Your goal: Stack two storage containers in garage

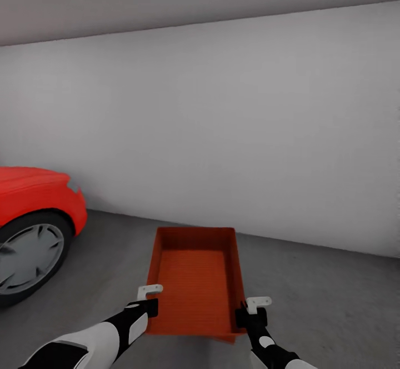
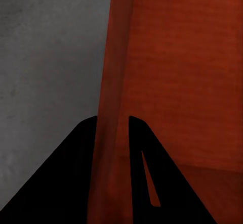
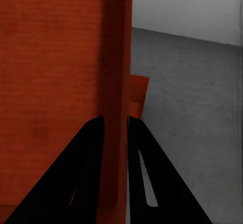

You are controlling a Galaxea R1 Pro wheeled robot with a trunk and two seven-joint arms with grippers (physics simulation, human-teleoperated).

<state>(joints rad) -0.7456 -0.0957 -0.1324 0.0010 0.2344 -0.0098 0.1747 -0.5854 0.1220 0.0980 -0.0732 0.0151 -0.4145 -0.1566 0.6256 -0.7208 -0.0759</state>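
In the garage, one orange-red storage container point(image 1: 194, 280) sits lidless and empty in front of me, over the dark grey floor point(image 1: 333, 302). My left gripper point(image 1: 151, 305) is shut on its left long wall near the front corner. In the left wrist view its fingers point(image 2: 83, 148) straddle that wall point(image 2: 114, 82). My right gripper point(image 1: 251, 314) is shut on the right long wall point(image 3: 116, 57), one finger inside and one outside. A small orange-red piece point(image 3: 139, 95) shows just beyond that wall, low down; I cannot tell whether it belongs to the other container.
A red car point(image 1: 33, 202) with a grey-rimmed front wheel point(image 1: 28, 258) stands at the left. A plain pale grey wall point(image 1: 222, 135) runs across just behind the container. Open concrete floor stretches to the right.
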